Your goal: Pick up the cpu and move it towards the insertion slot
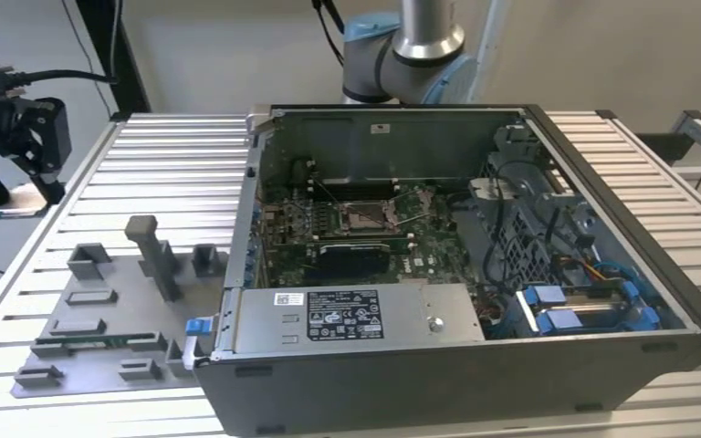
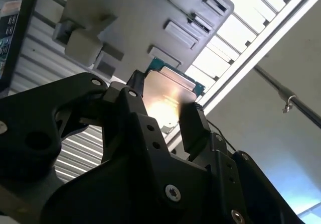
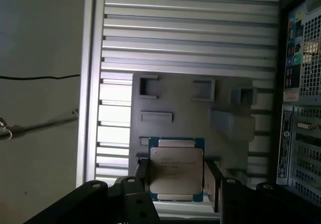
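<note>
Pickup looks done I reckon: way left of the case (image 1: 448, 392) in the exterior view, the claw (image 1: 22, 196) has its fingers clamped tight on the cpu (image 3: 176, 170), so the carry over to the slot (image 1: 369, 215) inside that case isn't done yet.

Shiny metal lid on cpu (image 3: 176, 170), gripper (image 3: 177, 178) matt black, table (image 3: 190, 33) ribbed bare metal

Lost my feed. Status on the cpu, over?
Gripper shut on cpu, at exterior view's left. Insertion slot inside computer case. Its side wall between.
</note>
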{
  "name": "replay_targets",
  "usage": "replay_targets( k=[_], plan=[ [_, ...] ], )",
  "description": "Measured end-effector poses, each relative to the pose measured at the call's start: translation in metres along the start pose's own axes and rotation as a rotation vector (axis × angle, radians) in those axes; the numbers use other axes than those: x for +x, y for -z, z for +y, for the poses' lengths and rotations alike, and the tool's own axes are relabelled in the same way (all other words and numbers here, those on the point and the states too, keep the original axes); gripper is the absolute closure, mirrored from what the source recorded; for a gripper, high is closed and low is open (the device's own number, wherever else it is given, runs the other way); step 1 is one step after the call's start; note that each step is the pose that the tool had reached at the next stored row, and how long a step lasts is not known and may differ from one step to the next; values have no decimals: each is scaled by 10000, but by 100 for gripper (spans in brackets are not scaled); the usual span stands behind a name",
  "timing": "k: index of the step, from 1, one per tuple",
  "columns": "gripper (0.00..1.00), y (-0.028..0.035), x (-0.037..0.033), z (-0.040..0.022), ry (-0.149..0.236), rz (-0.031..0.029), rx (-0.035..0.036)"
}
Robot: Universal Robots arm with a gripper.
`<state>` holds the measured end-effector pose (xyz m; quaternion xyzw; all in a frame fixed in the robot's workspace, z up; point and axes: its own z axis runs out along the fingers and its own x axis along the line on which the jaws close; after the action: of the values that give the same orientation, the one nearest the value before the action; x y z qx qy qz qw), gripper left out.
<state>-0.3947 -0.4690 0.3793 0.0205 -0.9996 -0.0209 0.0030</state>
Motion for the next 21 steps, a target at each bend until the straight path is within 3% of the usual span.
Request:
replay_targets(
  k=[21],
  plan=[
    [100, 6, -954, -41, 3, 25, -15]
  ],
)
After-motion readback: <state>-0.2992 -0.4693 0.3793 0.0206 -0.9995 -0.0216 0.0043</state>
